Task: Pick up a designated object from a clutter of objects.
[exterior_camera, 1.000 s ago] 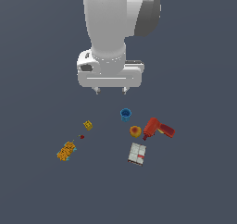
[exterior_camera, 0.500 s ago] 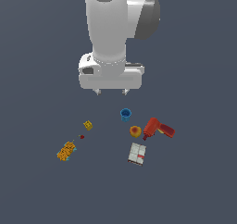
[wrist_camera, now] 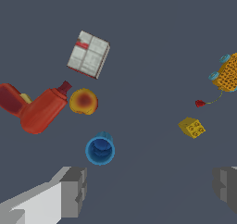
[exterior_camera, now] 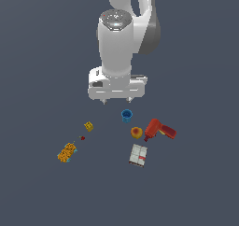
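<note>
A: Okay, quick pass. The gripper (exterior_camera: 116, 100) hangs above the floor with its fingers (wrist_camera: 74, 190) spread wide, nothing between them. The blue cup (exterior_camera: 126, 115) stands upright, mouth up, out in the middle of the floor just below the hand in the exterior view, and not between the pads yet.

B: Neighbours?

A: The orange-yellow fruit (exterior_camera: 136, 132) is near the cup, and the red drill (exterior_camera: 158, 129) sits just beyond the fruit, toward the exterior view's right. The white-and-red box (exterior_camera: 138, 155) is nearer the camera. The yellow cube (exterior_camera: 88, 126), the tiny red bit (exterior_camera: 82, 137) and the yellow-orange box (exterior_camera: 66, 152) lie well apart, toward the exterior view's left.

B: How should the arm do the approach?

A: Likely it is lining up. The wrist view shows the cup (wrist_camera: 100, 149) off-centre, close to one finger, so the hand should shift until the cup sits midway, then descend straight and close across the thick rim. The jaws should be kept clear of the fruit (wrist_camera: 83, 101).

B: Anything unclear?

A: The fingertips are barely visible under the hand in the exterior view. In the wrist view both fingers are cut by the frame edge, the yellow-orange box is cropped too, and the hand's height over the cup can't be judged.
</note>
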### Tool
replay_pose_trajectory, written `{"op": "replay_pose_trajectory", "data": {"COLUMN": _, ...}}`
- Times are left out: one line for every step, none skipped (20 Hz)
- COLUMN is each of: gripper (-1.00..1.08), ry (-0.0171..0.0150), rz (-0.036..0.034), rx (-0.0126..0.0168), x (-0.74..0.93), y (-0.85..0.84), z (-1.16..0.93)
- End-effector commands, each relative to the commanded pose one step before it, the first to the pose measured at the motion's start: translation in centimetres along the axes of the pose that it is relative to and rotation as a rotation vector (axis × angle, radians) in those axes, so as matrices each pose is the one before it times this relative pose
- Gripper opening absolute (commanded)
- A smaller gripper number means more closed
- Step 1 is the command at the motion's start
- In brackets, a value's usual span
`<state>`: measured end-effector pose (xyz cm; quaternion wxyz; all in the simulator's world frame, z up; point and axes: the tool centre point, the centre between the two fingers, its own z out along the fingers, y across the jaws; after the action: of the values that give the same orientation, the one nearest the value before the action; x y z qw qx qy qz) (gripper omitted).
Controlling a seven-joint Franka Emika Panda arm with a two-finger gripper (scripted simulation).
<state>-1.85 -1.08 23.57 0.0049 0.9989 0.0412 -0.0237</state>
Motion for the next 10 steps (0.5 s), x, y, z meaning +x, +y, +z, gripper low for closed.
{"op": "replay_pose_trajectory", "data": {"gripper": 1.00, "ry": 0.00470, "rz": -0.02836, "rx": -0.00115, "x": -0.173, "y": -0.611, "z": 1.772}}
{"op": "replay_pose_trajectory", "data": {"gripper": 1.00, "ry": 0.00230, "rz": -0.01278, "rx": -0.00044, "x": -0.100, "y": -0.279, "z": 0.782}}
{"op": "replay_pose_trajectory", "data": {"gripper": 1.00, "ry": 0.00243, "rz": -0.01350, "rx": -0.00039, "x": -0.122, "y": -0.298, "z": 0.816}}
{"op": "replay_pose_trajectory", "data": {"gripper": 1.00, "ry": 0.00249, "rz": -0.01380, "rx": -0.00033, "x": -0.142, "y": -0.309, "z": 0.824}}
{"op": "replay_pose_trajectory", "data": {"gripper": 1.00, "ry": 0.00251, "rz": -0.01382, "rx": -0.00025, "x": -0.159, "y": -0.314, "z": 0.813}}
{"op": "replay_pose_trajectory", "data": {"gripper": 1.00, "ry": 0.00252, "rz": -0.01382, "rx": -0.00018, "x": -0.176, "y": -0.318, "z": 0.803}}
{"op": "replay_pose_trajectory", "data": {"gripper": 1.00, "ry": 0.00253, "rz": -0.01385, "rx": -0.00010, "x": -0.192, "y": -0.324, "z": 0.792}}
{"op": "replay_pose_trajectory", "data": {"gripper": 1.00, "ry": 0.00255, "rz": -0.01385, "rx": -0.00003, "x": -0.209, "y": -0.329, "z": 0.781}}
{"op": "replay_pose_trajectory", "data": {"gripper": 1.00, "ry": 0.00254, "rz": -0.01375, "rx": 0.00005, "x": -0.222, "y": -0.332, "z": 0.762}}
{"op": "replay_pose_trajectory", "data": {"gripper": 1.00, "ry": 0.00244, "rz": -0.01311, "rx": 0.00012, "x": -0.226, "y": -0.322, "z": 0.714}}
